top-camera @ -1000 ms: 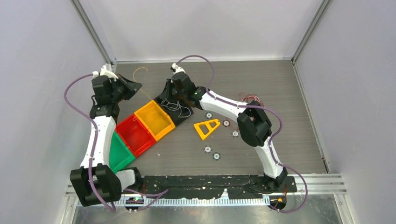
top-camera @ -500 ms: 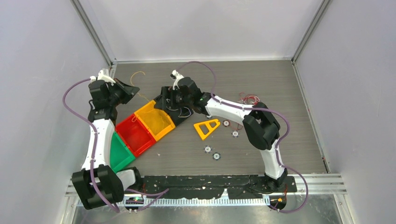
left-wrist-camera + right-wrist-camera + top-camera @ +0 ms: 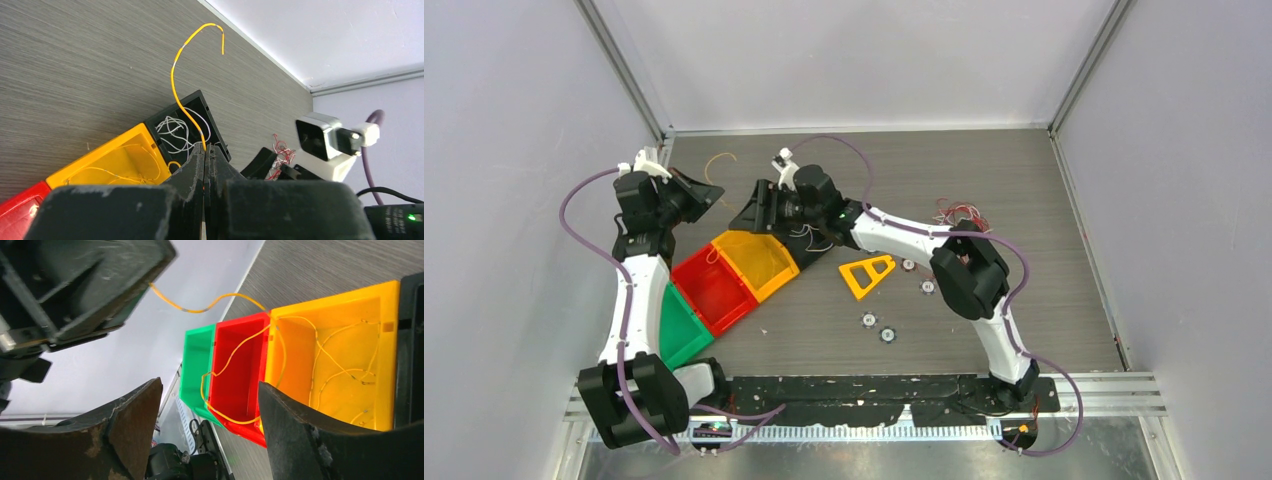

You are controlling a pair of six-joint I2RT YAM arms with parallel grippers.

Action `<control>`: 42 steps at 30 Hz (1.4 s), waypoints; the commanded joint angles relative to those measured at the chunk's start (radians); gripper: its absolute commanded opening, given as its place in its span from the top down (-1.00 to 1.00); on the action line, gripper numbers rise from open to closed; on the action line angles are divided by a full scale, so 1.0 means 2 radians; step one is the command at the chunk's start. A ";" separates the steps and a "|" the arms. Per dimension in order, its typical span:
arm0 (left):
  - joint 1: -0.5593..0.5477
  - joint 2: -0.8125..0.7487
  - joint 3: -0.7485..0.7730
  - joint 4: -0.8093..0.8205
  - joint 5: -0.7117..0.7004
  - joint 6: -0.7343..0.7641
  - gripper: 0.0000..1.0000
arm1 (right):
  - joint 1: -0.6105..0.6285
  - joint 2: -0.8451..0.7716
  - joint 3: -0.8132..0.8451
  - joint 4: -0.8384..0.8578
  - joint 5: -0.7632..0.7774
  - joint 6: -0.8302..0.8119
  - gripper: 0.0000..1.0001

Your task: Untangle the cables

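Note:
My left gripper (image 3: 711,190) is shut on a yellow-orange cable (image 3: 176,85), which rises out of the jaw tips (image 3: 206,147) and curls over the table. In the right wrist view that cable (image 3: 200,308) runs from the left gripper down to the yellow bin and loops over the red bin. My right gripper (image 3: 751,210) hangs open just right of the left one, with nothing between its fingers (image 3: 210,390). White cables (image 3: 175,132) lie in the black bin (image 3: 200,102). A red tangle (image 3: 959,212) sits on the table at the right.
Green (image 3: 674,325), red (image 3: 714,290) and yellow (image 3: 759,260) bins stand in a diagonal row; thin yellow strands lie in the yellow one (image 3: 385,305). An orange triangular piece (image 3: 867,273) and several small round discs (image 3: 869,320) lie mid-table. Enclosure walls surround the table.
My right gripper opened and swung left, from above the black bin towards the left gripper. The left gripper stays shut on the yellow-orange cable, nearly in the same place.

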 commanded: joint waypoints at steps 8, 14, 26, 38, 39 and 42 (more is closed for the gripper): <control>0.003 -0.008 0.011 0.027 0.013 0.003 1.00 | 0.003 0.014 0.013 -0.019 0.015 0.021 -0.49; 0.003 -0.010 0.011 0.028 0.018 0.003 1.00 | 0.002 -0.031 0.000 -0.001 -0.007 -0.023 -0.57; 0.004 -0.006 0.024 0.024 0.014 0.003 1.00 | -0.030 -0.089 -0.027 -0.060 0.002 -0.064 -0.45; 0.005 -0.008 0.027 0.026 0.014 -0.002 1.00 | 0.003 0.000 0.015 -0.049 -0.007 0.016 -0.48; 0.004 -0.008 0.027 0.025 0.013 -0.001 1.00 | 0.004 0.005 0.019 -0.039 -0.009 0.024 -0.43; 0.006 -0.007 0.027 0.025 0.014 -0.001 1.00 | 0.006 0.020 0.020 -0.022 -0.012 0.034 -0.18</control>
